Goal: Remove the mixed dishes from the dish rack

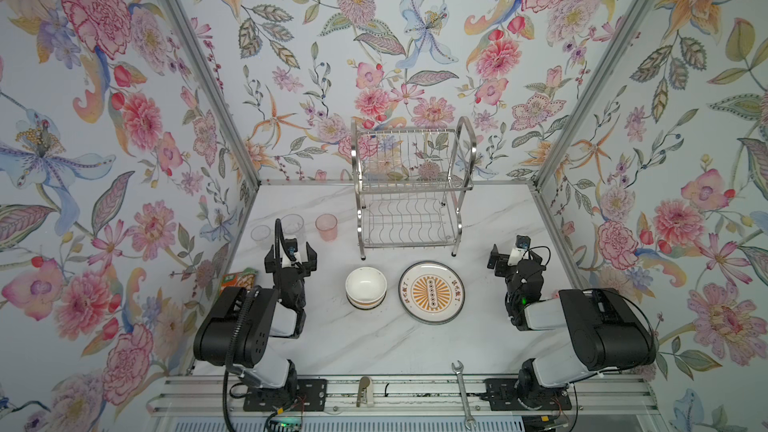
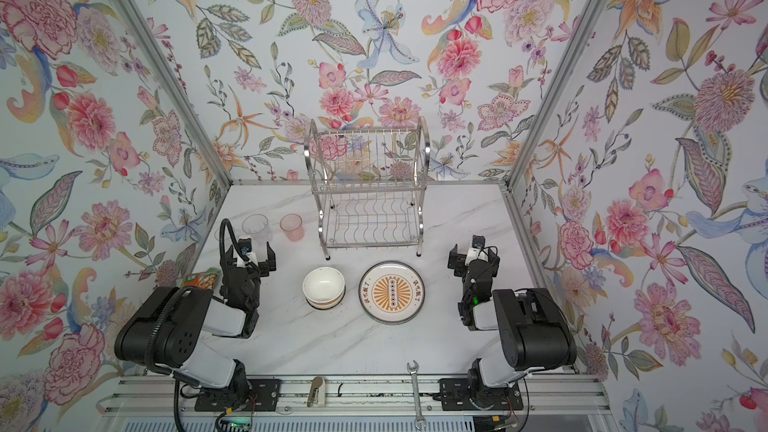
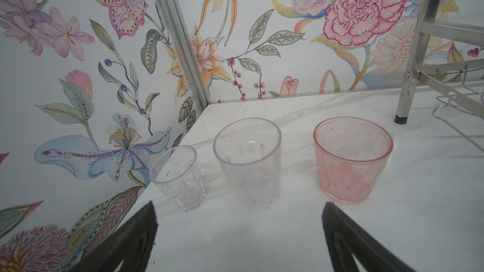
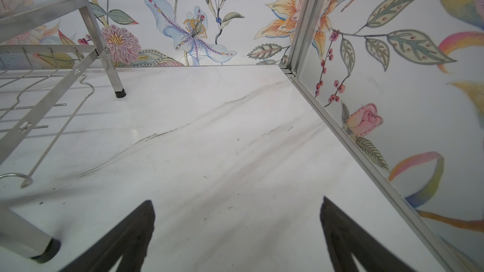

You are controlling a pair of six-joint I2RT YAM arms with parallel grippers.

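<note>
**Steel two-tier wire dish rack with arched side frames (image 1: 409, 189) at the back, dishes down on the table**

Rack stands upright at the back middle of the white marble-look table (image 1: 374, 351), close to the floral back wall. Through both shelves I see only wire, wall and tabletop.

Just in front of the rack:
- stack of round bowls (image 1: 365, 287), top one white inside, in front of the rack's left legs
- white round plate with orange sunburst centre (image 1: 431, 292), flat, just right of the bowls and apart from them

Left of the rack, three tumblers upright in a row, each apart from the next:
- small clear tumbler (image 3: 178, 176), nearest the left wall
- larger clear tumbler (image 3: 248, 160), in the middle
- pink tumbler (image 3: 351, 158), nearest the rack's leg

My left pincer (image 1: 290, 257): fingers spread wide, just short of the row, lined up on the larger clear tumbler. Only tabletop between the fingers in the left wrist view.

My right pincer (image 1: 512, 257): also spread wide, over bare table right of the rack, near the right wall.

Off-task: steel open-ended wrench (image 1: 463, 392) lies across the front rail. Green-orange snack packet (image 1: 239, 280) sits by the left wall, partly hidden by my left arm.
</note>
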